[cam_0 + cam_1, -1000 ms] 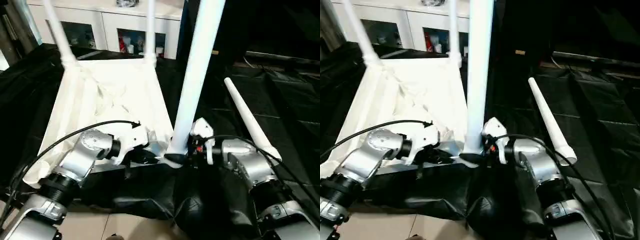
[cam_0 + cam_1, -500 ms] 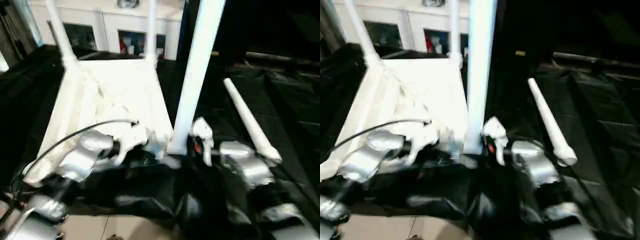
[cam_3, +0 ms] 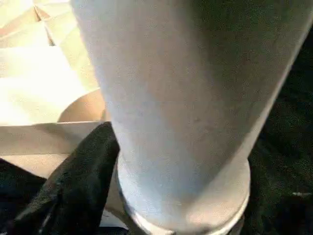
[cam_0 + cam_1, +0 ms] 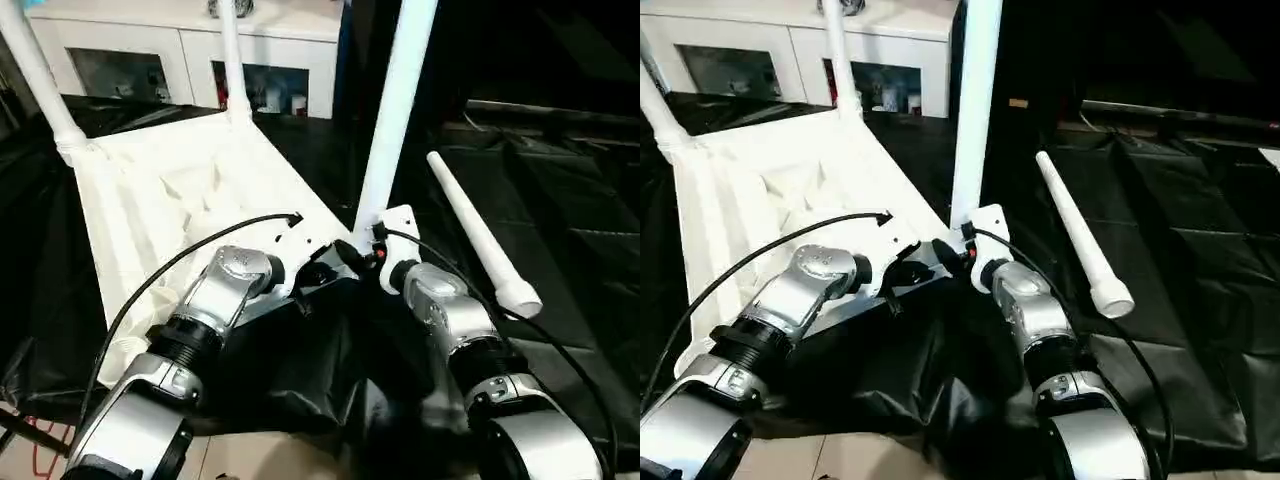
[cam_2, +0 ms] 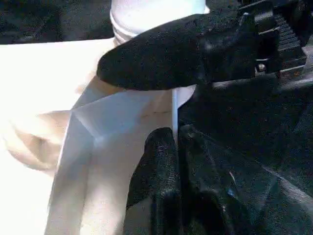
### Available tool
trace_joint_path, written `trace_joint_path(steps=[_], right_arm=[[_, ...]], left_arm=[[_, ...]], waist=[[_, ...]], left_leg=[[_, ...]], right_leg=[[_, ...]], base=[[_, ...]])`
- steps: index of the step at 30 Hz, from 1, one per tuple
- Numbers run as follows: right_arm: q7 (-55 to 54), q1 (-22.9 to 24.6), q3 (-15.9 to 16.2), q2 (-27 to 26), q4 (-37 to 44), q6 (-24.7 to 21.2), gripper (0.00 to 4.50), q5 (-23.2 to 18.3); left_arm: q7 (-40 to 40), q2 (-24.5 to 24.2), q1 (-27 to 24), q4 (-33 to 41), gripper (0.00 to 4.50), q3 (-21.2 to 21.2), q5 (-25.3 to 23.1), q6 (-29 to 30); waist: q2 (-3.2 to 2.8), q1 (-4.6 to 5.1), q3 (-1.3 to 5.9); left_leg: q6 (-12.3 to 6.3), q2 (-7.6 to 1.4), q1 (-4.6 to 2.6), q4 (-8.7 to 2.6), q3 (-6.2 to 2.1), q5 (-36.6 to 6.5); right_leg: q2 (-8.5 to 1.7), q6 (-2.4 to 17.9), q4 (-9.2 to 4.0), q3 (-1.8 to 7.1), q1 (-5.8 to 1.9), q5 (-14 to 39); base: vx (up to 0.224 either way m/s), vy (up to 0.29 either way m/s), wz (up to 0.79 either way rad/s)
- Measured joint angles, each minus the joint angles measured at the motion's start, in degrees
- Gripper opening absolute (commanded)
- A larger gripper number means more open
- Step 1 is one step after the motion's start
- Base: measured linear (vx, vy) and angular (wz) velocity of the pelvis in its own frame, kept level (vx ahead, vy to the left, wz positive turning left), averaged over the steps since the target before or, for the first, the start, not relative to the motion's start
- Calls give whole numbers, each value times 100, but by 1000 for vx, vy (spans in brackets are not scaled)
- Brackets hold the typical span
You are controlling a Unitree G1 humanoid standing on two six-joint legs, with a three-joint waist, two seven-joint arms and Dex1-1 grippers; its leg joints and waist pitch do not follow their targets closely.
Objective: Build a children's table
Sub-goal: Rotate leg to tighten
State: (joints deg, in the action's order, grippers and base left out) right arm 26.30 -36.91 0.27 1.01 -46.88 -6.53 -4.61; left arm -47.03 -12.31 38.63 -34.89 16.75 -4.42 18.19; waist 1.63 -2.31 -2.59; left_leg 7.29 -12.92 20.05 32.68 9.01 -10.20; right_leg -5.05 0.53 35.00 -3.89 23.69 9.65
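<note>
Now the tabletop (image 4: 170,190) looks turned and both arms sit closer together. Right gripper (image 4: 358,254) squeezes the standing leg (image 4: 392,110); left gripper's (image 4: 315,272) fingers are unclear. No words show.

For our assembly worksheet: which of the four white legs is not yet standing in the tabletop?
The leg lying flat on the black sheet, right of the tabletop. The other three stand upright in corner sockets.

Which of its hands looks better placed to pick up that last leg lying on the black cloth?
Probably the right hand. The loose leg lies on the black cloth on that side, beside the right forearm. The left hand sits by the tabletop corner, with the upright leg between it and the loose one.
</note>
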Motion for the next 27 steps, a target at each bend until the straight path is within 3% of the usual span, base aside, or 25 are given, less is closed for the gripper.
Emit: trace_joint_path(steps=[3, 10, 18, 23, 24, 27], right_arm=[[365, 95, 42, 104, 94, 98, 394, 2], [1657, 383, 500, 629, 501, 252, 394, 18], [3297, 718, 1013, 1318, 1295, 156, 394, -39], [3836, 807, 1153, 1464, 1529, -16, 394, -182], [3916, 819, 1153, 1468, 1541, -41, 369, -199], [3994, 853, 1163, 1479, 1621, -108, 362, -204]], left_arm=[[-156, -82, -56, 45, 0, -1, 28, -146], [-833, -500, -373, 449, 0, 17, 137, -434], [-1875, -1002, -732, 1054, 0, 175, 368, -549], [-2267, -1259, -864, 1306, 0, 268, 474, -532], [-2334, -1293, -879, 1357, 0, 286, 479, -520], [-2406, -1327, -895, 1393, 0, 296, 480, -509]], waist=[[0, 0, 0], [-4, -40, -3], [-11, -184, -7], [-10, -209, -7], [-10, -228, -7], [-9, -266, -7]], left_leg=[[0, -1, 3, -3, 0, 0], [0, -1, 9, -3, 1, 0], [-1, 1, 9, 3, 7, 0], [-1, -2, 8, 0, 9, 0], [-1, -3, 8, -1, 9, 0], [-1, -2, 4, 1, 9, 0]], right_leg=[[2, -4, -2, 1, 4, 3], [1, -5, -7, 2, 9, 9], [-8, -5, -9, 4, 16, 12], [-6, -6, -5, 4, 17, 13], [-5, -7, -5, 3, 17, 13], [-6, -6, -4, 4, 15, 13]], base=[[0, 0, 0], [0, 0, 0], [0, 0, 0], [0, 0, 0], [0, 0, 0], [0, 0, 0]])
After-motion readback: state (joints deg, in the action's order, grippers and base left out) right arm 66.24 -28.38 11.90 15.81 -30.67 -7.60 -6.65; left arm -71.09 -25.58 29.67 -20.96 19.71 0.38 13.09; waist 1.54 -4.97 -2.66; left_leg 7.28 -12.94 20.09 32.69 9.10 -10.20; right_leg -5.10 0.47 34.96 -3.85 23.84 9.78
